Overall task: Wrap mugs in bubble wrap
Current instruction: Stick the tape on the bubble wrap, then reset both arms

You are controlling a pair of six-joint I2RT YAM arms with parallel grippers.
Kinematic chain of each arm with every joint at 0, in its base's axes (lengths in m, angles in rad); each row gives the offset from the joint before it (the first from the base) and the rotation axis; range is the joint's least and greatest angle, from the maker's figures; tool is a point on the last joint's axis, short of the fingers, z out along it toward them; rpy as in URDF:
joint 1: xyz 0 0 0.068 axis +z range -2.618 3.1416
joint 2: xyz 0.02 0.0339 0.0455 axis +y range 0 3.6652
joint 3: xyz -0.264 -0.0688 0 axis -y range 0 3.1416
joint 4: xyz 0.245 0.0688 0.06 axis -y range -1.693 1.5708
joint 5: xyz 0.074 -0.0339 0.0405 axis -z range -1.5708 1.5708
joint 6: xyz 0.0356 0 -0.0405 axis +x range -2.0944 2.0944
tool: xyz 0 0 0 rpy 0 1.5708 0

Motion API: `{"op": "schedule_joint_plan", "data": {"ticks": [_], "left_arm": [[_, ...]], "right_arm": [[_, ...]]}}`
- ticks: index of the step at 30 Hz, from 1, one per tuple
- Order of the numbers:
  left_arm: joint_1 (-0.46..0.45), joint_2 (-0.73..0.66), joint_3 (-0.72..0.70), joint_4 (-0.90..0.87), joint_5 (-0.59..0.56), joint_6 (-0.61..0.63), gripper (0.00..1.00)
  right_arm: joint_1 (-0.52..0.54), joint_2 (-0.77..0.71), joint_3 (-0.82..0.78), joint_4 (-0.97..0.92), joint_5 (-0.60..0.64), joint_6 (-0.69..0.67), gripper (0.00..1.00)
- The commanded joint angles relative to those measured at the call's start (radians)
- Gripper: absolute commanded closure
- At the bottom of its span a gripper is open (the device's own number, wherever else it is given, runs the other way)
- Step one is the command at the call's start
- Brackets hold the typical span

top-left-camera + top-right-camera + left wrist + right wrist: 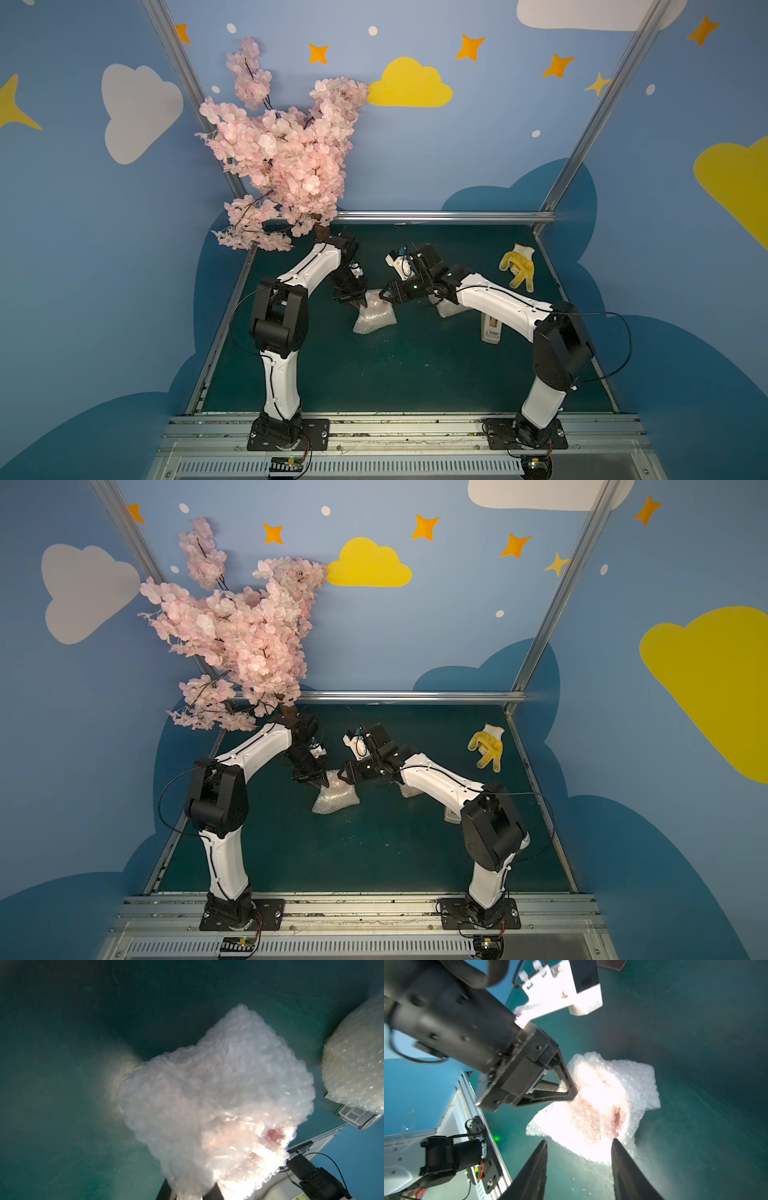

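Bundle (373,316) of bubble wrap on surface (415,374), red-inside mug covered; left tool (569,1089) pinches its wrap, right tool (579,1147) parted, empty, just beside bundle; judged next: tuck loose edge under

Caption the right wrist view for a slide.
Right gripper open beside a bubble-wrapped mug while the left gripper pinches the wrap's edge.

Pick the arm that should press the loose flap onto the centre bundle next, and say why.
Left, probably. The left tool already has its tips on the bubble-wrap bundle, seemingly pinching film. The right tool stands open beside it, holding nothing; it may serve better to steady the bundle.
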Motion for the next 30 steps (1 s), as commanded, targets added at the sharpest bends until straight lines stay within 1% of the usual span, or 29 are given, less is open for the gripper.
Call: {"op": "schedule_joint_plan", "data": {"ticks": [1, 6, 10, 13, 15, 18, 19, 20, 21, 22, 23, 25, 26, 27, 29, 30], "left_arm": [[0.01, -0.058, 0.022, 0.036, -0.039, 0.027, 0.71], [0.01, -0.111, 0.028, 0.062, -0.04, 0.047, 0.62], [0.015, -0.147, 0.029, 0.068, -0.028, 0.062, 0.59], [0.027, -0.192, 0.002, 0.107, -0.015, 0.066, 0.57], [0.033, -0.237, -0.029, 0.15, -0.021, 0.068, 0.53], [0.045, -0.315, -0.089, 0.22, -0.05, 0.076, 0.45], [0.05, -0.345, -0.113, 0.246, -0.065, 0.08, 0.41], [0.055, -0.374, -0.137, 0.271, -0.083, 0.085, 0.37], [0.06, -0.398, -0.158, 0.291, -0.092, 0.086, 0.34], [0.065, -0.427, -0.181, 0.315, -0.142, 0.087, 0.32], [0.07, -0.458, -0.208, 0.34, -0.177, 0.086, 0.17], [0.083, -0.522, -0.28, 0.414, -0.239, 0.12, 0.03], [0.092, -0.564, -0.337, 0.475, -0.284, 0.132, 0.01], [0.101, -0.6, -0.388, 0.54, -0.319, 0.137, 0.01], [0.133, -0.688, -0.528, 0.716, -0.342, 0.159, 0.01], [0.148, -0.723, -0.601, 0.802, -0.343, 0.167, 0.01]], "right_arm": [[-0.021, -0.057, -0.029, 0.025, -0.02, 0.001, 0.48], [-0.065, -0.106, -0.052, 0.0, 0.004, -0.022, 0.45], [-0.099, -0.176, -0.098, -0.011, 0.063, -0.041, 0.42], [-0.131, -0.243, -0.13, -0.045, 0.177, -0.032, 0.35], [-0.146, -0.294, -0.158, -0.065, 0.282, -0.036, 0.3], [-0.165, -0.377, -0.22, -0.057, 0.429, -0.111, 0.23], [-0.174, -0.407, -0.25, -0.035, 0.476, -0.15, 0.22], [-0.184, -0.435, -0.282, -0.014, 0.513, -0.175, 0.18], [-0.199, -0.46, -0.306, -0.005, 0.54, -0.189, 0.17], [-0.217, -0.49, -0.336, 0.015, 0.576, -0.202, 0.16], [-0.238, -0.517, -0.371, 0.044, 0.614, -0.211, 0.15], [-0.289, -0.561, -0.45, 0.118, 0.662, -0.241, 0.14], [-0.315, -0.583, -0.498, 0.165, 0.681, -0.257, 0.14], [-0.341, -0.603, -0.532, 0.202, 0.69, -0.269, 0.14], [-0.408, -0.644, -0.611, 0.288, 0.701, -0.27, 0.13], [-0.439, -0.658, -0.638, 0.321, 0.701, -0.272, 0.11]]}}
